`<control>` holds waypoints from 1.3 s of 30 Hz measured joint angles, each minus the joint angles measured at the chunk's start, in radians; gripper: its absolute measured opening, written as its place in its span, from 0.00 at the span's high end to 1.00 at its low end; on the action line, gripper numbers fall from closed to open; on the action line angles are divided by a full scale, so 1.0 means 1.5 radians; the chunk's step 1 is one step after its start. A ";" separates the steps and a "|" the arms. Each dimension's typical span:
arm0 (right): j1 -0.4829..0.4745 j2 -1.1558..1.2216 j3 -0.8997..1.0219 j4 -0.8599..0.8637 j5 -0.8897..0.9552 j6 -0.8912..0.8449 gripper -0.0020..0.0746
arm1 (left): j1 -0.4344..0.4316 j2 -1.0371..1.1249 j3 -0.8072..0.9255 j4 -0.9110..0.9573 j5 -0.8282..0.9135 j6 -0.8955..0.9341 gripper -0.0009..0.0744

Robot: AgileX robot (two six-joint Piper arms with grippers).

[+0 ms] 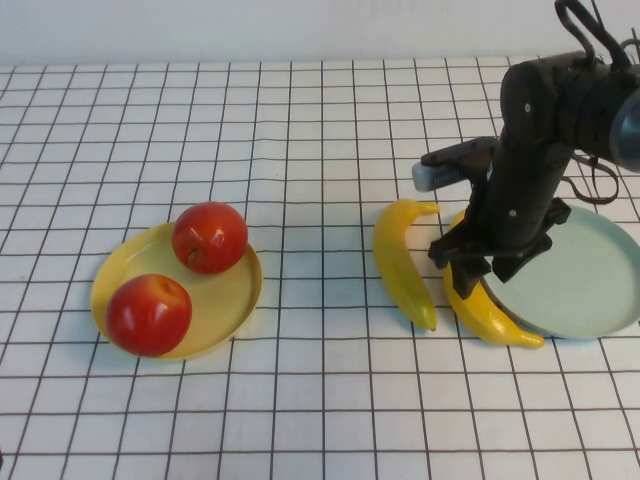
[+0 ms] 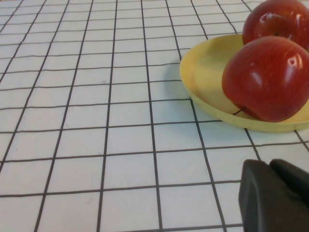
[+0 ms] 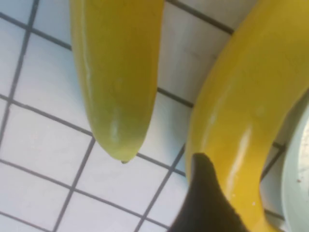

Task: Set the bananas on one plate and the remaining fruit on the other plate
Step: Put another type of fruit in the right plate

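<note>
Right arm: the black jointed arm reaches down from the far right of the high view, its forearm pitched steeply toward the worktop and its wrist over the far-left rim of the round, shallow, pale blue-green plate (image 1: 600,285).
Right tool (image 1: 487,262): its dark fingers stand spread, one over a banana, the other over the blue-green plate; in the right wrist view one black fingertip (image 3: 205,203) lies against that banana's yellow skin. The fruit is not lifted.
Left arm: it does not show in the high view.
Left tool (image 2: 277,195): only a dark, rounded part shows in its own wrist view, low over the worktop near the yellow plate; the fingers are pressed together and hold nothing.
Bananas, count two: the curved, glossy yellow banana under the right tool (image 1: 490,312) lies along the blue-green plate's left rim, its near end on the worktop; the second curved yellow banana (image 1: 400,260) lies on the worktop just left of the first, well off the plate.
Apples, count two: the round, shiny red far apple (image 1: 209,237) and the red near apple (image 1: 149,314) both sit on the round, shallow, pale yellow plate (image 1: 235,300), far to the left of the blue-green plate.
Plates, count two.
Worktop: white surface with a black grid of lines (image 1: 320,400).
Writing: none that can be read.
</note>
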 joint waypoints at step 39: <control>0.041 0.056 -0.038 -0.039 0.002 -0.018 0.47 | 0.000 0.000 0.000 0.001 0.000 0.000 0.99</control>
